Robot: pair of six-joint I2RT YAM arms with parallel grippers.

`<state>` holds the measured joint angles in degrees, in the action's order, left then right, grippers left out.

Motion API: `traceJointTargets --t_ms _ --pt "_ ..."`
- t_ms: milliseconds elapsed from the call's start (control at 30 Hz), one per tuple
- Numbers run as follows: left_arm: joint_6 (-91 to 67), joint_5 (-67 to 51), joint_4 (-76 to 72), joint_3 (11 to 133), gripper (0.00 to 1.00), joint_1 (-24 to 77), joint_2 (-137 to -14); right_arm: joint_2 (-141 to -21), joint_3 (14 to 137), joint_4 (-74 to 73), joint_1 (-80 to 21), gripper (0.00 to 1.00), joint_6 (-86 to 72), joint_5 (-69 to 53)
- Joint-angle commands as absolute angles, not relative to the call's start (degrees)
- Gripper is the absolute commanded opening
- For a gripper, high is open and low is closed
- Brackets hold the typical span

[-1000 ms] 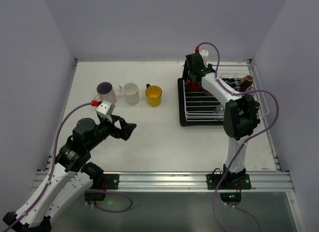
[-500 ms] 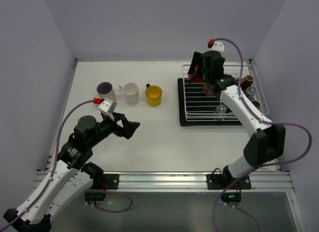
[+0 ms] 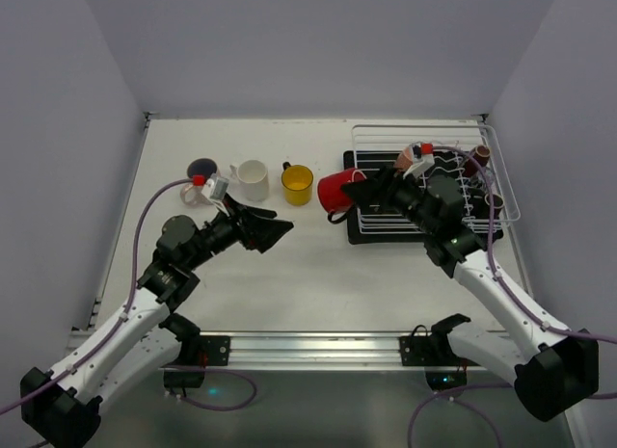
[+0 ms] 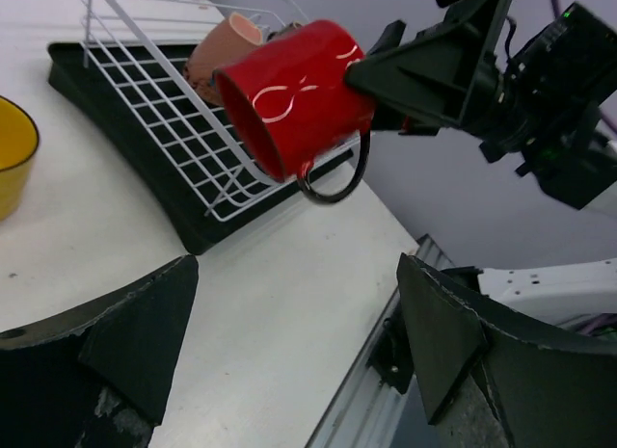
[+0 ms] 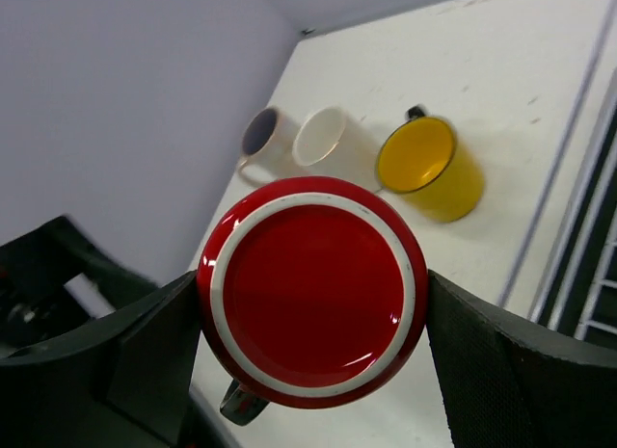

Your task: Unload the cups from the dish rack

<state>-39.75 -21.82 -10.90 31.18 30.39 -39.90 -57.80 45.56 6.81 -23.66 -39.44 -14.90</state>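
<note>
From above, the red mug [image 3: 335, 190] is seen clamped in the right gripper [image 3: 364, 186], lying on its side in the air just past the left rim of the dish rack [image 3: 424, 127]. One end is turned toward the left gripper [image 3: 280, 231], whose jaws are spread wide and aimed at it, near but apart. A hand-over is judged to be the step in hand. The mug should be kept steady, the left jaws brought round its wall clear of the handle, and the right grip released only once the left is firm. A spot on the surface [image 3: 318, 284] beside the yellow mug [image 3: 297, 184] could then be used. In the left wrist view, the handle is shown hanging below the mug, and a pinkish-brown cup [image 4: 224, 51] is seen lying in the rack behind. In the right wrist view, the mug's white-ringed round end is pinched between the fingers [image 5: 159, 356], with the white mug [image 5: 323, 138] and cream mug [image 5: 260, 130] standing beyond. Since half a second ago, the right arm has been swung up and leftward from above the rack's far left corner. The left arm has been stretched further toward the middle.
</note>
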Motion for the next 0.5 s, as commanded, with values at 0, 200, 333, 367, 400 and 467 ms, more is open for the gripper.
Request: traceJointTargets --t_ms 0,200,333,367,400,467 --pt "-50.17 -26.18 -25.3 28.66 0.87 30.15 -42.88 -53.7 40.62 28.7 -24.7 0.46 -50.17 -27.59" --pt "-58.27 -26.54 -36.64 25.32 0.75 30.5 -48.42 -55.18 33.58 43.04 -26.8 0.44 -57.38 -31.11" --pt "-60.29 -26.81 -41.65 25.14 0.73 32.16 -51.85 -59.4 33.13 46.84 -30.66 0.45 -58.27 -31.2" --pt "-60.82 -26.98 -42.36 25.14 0.73 32.43 -52.2 -60.46 33.22 47.37 -31.2 0.45 -58.53 -31.29" --pt "-60.99 -27.07 -43.49 25.05 0.72 32.52 -52.64 -62.21 33.22 49.2 -32.16 0.45 -59.23 -31.29" --pt "-61.43 -27.07 -44.38 24.79 0.69 32.87 -52.91 -63.89 32.96 51.76 -32.78 0.45 -60.38 -31.99"
